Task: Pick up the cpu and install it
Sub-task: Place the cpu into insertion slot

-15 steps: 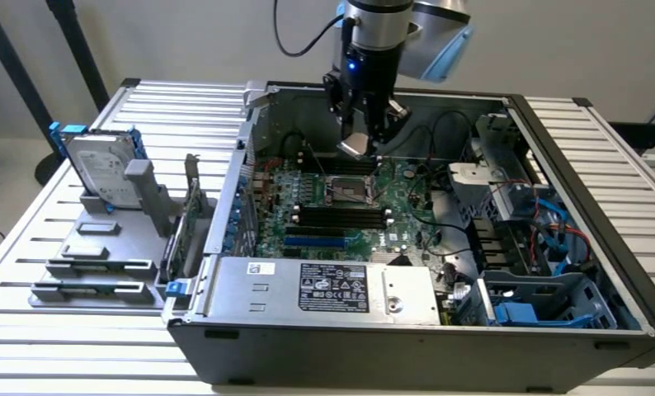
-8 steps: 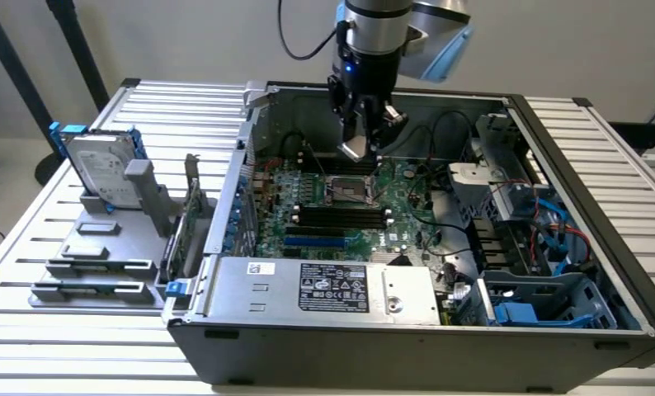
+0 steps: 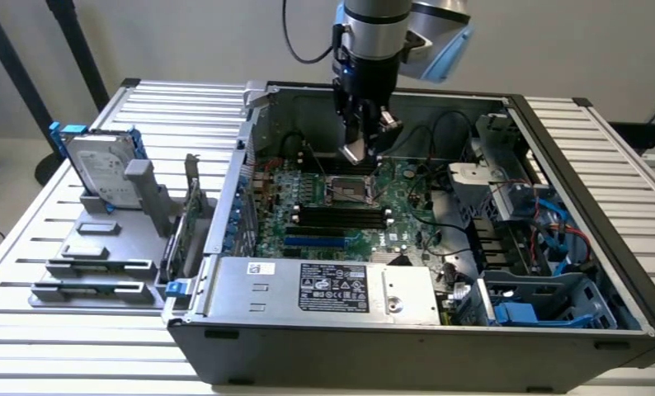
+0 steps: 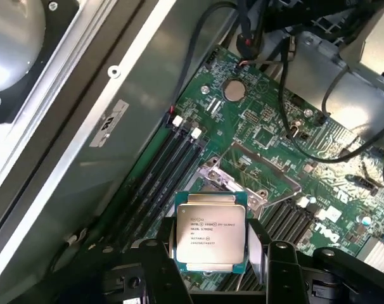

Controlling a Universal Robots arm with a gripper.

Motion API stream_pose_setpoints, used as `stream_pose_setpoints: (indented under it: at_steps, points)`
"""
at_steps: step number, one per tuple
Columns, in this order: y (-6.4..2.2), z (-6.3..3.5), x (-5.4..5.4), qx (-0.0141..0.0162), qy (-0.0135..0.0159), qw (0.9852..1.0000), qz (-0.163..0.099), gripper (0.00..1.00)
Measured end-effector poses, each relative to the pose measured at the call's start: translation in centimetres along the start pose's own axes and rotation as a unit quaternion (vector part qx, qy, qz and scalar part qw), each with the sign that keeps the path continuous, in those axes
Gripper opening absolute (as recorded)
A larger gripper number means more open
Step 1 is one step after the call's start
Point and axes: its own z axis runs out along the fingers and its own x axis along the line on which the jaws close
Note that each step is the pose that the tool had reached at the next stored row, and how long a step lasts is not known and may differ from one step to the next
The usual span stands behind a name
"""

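Observation:
The cpu [image 4: 210, 235], a small square chip with a silver-grey printed top and a green rim, sits between my gripper's [image 4: 211, 244] two black fingers [image 4: 161, 250], which are shut on its opposite edges. In the exterior view my gripper [image 3: 357, 151] hangs inside the open computer case, holding the cpu [image 3: 355, 153] a little above the motherboard's socket [image 3: 350, 191]. The wrist view has the socket [image 4: 255, 172] with its metal frame lying just beyond the chip, on the green motherboard [image 4: 274, 126].
Black memory slots [image 3: 327, 216] lie beside the socket, with black cables [image 3: 438, 132] and case walls [image 3: 251, 124] around it. A power supply box [image 3: 327, 289] fills the case's near side. Outside the case stand a hard drive in a blue frame [image 3: 102, 169] and grey holder blocks [image 3: 96, 264].

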Motion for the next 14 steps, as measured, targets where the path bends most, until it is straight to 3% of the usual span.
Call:
stream_pose_setpoints:
  at_steps: [3,7,10,14]
  points:
    - [-0.02,0.29,0.0,-0.0013,-0.0019,0.9996,0.028,0.55]
    - [-0.05,0.69,0.0,-0.0029,-0.0045,0.998,0.063,0.55]
    - [-0.07,1.0,0.0,-0.0041,-0.0064,0.9959,0.09,0.55]
    - [-0.1,1.42,-0.1,-0.0057,-0.009,0.9919,0.126,0.55]
